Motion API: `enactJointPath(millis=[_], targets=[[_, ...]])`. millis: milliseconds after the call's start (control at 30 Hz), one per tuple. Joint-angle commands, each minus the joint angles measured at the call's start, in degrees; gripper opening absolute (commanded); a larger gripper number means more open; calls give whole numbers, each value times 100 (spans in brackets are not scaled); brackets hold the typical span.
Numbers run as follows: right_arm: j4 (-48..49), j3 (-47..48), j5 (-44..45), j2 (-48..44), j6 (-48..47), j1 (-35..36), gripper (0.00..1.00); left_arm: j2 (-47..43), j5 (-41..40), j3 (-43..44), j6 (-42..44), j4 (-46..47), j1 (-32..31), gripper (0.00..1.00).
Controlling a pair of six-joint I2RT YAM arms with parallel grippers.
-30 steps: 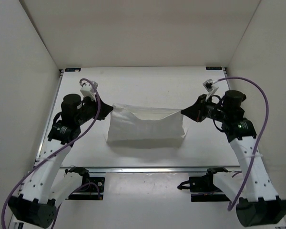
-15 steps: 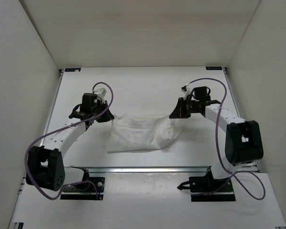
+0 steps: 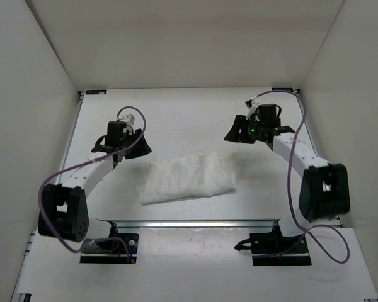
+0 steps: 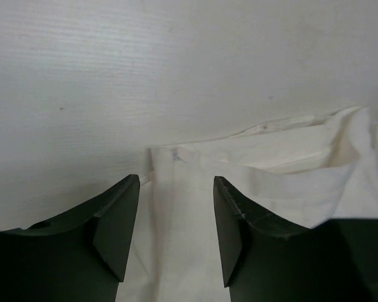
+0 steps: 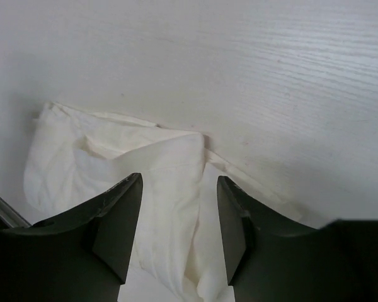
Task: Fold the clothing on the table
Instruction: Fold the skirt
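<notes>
Jaws of the left gripper (image 3: 143, 150) stood apart and empty, just beyond the far left corner of the clothing (image 3: 189, 178), right gripper (image 3: 230, 135) likewise spread and empty near its far right corner, clothing lay wrinkled on the table (image 3: 189, 110).

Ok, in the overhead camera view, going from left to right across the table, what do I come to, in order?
Going by their middles: left arm's black fingers → thin wrinkled white fabric garment → right arm's black fingers.
</notes>
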Motion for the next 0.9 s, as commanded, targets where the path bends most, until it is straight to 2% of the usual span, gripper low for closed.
enactJointPath(millis=[0, 100, 200, 300, 433, 567, 767, 833, 867], targets=[[207, -810, 53, -1096, 310, -252, 48, -845, 90, 1, -182, -66, -63, 61], [243, -1733, -184, -1854, 565, -419, 50, -1722, 205, -674, -454, -5, -318, 61], [199, -2385, -263, -2495, 662, -420, 56, -2242, 424, -1272, -814, -84, -581, 59], [461, -3096, -535, -2936, 943, -368, 63, -2620, 310, -1835, -1060, 3, -793, 60], [1207, -3889, -930, -2938, 1294, -324, 70, -2692, 538, -2425, -1438, 696, -907, 59], [1938, -4083, -1108, -2482, 1585, -148, 72, -2123, 538, -2593, -1676, 1216, -1127, 57], [2290, -3978, -1046, -1725, 1716, 134, 71, -1436, 459, -2952, -1615, 1489, -1163, 55], [2501, -4039, -1116, -1583, 1848, 117, 64, -1461, 372, -3006, -1624, 1480, -1127, 55], [2493, -4022, -1125, -1496, 1840, 125, 55, -1462, 302, -3023, -1580, 1428, -1101, 54]])
